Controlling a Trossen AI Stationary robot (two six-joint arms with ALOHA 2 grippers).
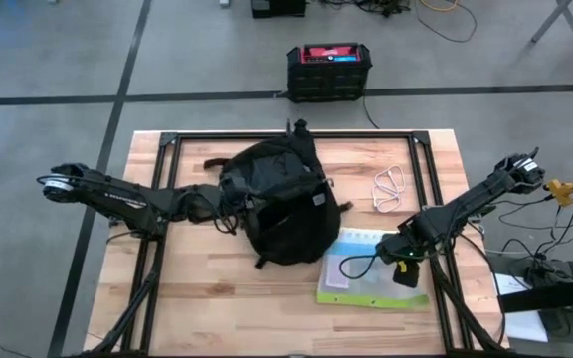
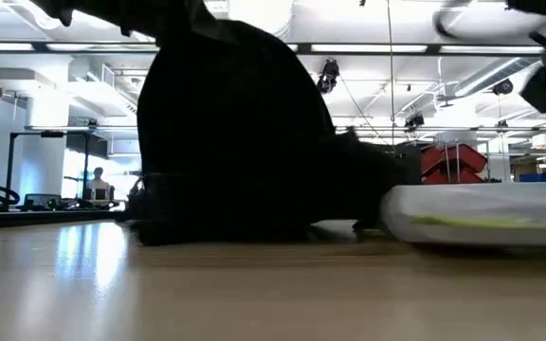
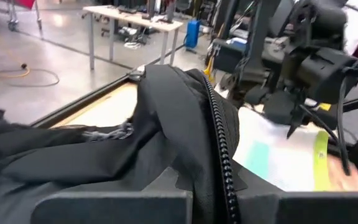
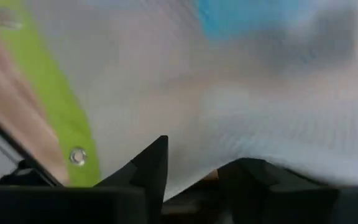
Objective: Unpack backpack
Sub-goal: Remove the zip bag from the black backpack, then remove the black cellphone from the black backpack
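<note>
A rumpled black backpack point(image 1: 279, 204), zip gaping, held by the left gripper point(image 1: 229, 211); the right gripper point(image 1: 384, 249) is open above a translucent folder point(image 1: 371, 283).

Black backpack point(image 3: 104, 155) fabric bunched right against left gripper, open zipper point(image 3: 219, 143) running away from fingers; beyond it, right gripper point(image 3: 291, 106) above translucent folder point(image 3: 278, 158) with green edge on wooden table point(image 3: 104, 109); room desk point(image 3: 132, 18) far behind

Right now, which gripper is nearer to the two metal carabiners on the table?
The right gripper. It is over the folder, just toward the front edge from the carabiners. The left gripper is across the backpack, at its left side.
</note>
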